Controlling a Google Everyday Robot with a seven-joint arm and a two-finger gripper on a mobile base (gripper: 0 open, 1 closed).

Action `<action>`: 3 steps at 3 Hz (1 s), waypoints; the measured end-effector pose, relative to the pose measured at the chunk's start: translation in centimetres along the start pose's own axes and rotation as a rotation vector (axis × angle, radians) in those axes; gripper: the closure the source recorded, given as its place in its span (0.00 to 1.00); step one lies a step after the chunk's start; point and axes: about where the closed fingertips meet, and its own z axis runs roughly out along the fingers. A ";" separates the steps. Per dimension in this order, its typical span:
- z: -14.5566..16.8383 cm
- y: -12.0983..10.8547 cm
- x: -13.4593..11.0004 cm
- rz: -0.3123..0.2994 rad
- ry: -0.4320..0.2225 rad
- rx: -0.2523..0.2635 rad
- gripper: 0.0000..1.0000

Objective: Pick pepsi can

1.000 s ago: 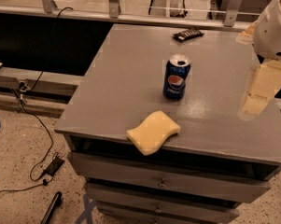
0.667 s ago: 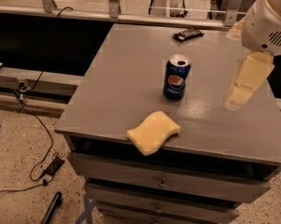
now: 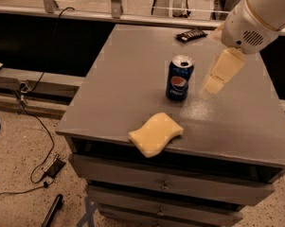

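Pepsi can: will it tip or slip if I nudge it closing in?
The pepsi can stands upright on the smooth table, so a sideways nudge would likely slide or tip it. Its top looks opened, so it may be light and could spill. The tool hangs just to its right in the camera view, not touching.

Gap between end effector (image 3: 214,85), pepsi can (image 3: 180,78)

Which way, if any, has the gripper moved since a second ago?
Yes: the gripper moved left, toward the pepsi can, which stayed put on the table.
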 end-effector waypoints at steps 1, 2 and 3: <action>2.0 -0.8 -0.9 0.018 -0.038 -0.023 0.00; 3.7 -1.0 -1.5 0.020 -0.058 -0.043 0.00; 5.4 -1.4 -2.1 0.020 -0.074 -0.071 0.00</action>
